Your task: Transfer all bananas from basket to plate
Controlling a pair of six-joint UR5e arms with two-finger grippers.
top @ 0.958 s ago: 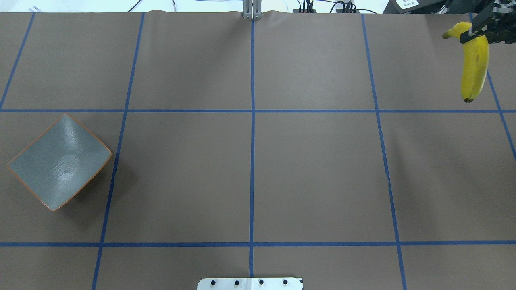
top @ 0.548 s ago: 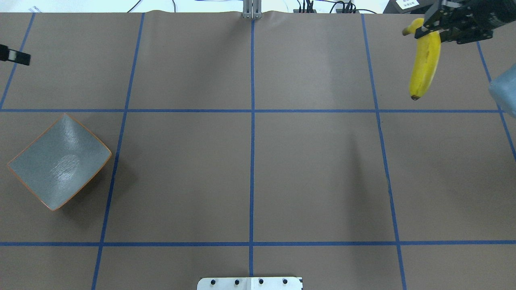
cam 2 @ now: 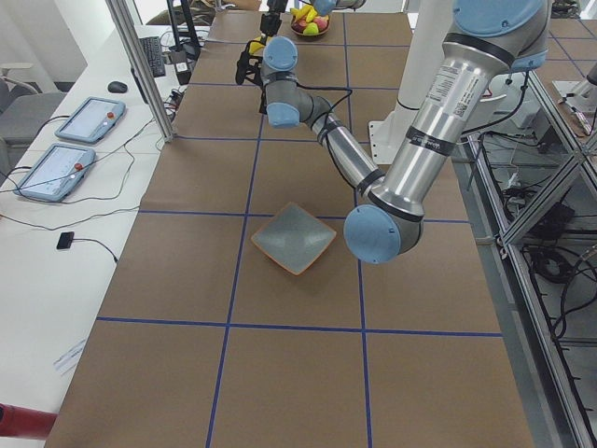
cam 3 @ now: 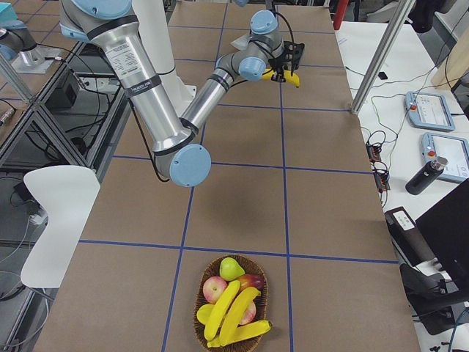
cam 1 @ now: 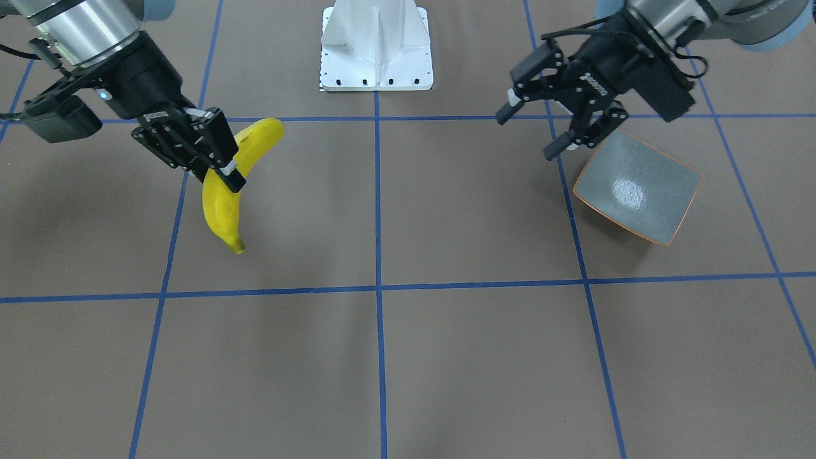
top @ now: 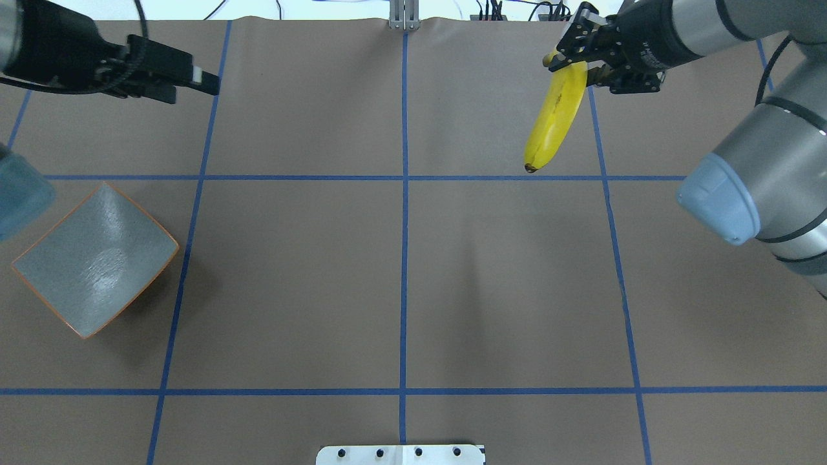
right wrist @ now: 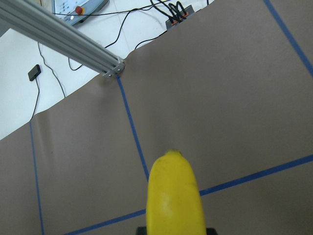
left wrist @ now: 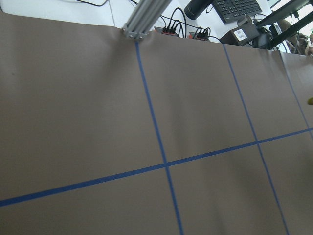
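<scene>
My right gripper is shut on the middle of one yellow banana and holds it hanging above the table's far right-middle; it also shows in the front view and the right wrist view. My left gripper is open and empty, in the air to the right of the grey-blue, orange-rimmed plate, which holds nothing. The wicker basket stands at the table's right end with three bananas in it.
Apples and a pear lie in the basket with the bananas. The white robot base plate stands at the table's near edge. An aluminium post stands at the far edge. Blue tape lines grid the brown table.
My right gripper has carried the banana leftward, from the far right edge toward the middle. My left arm has come into view from the left, above the plate.
</scene>
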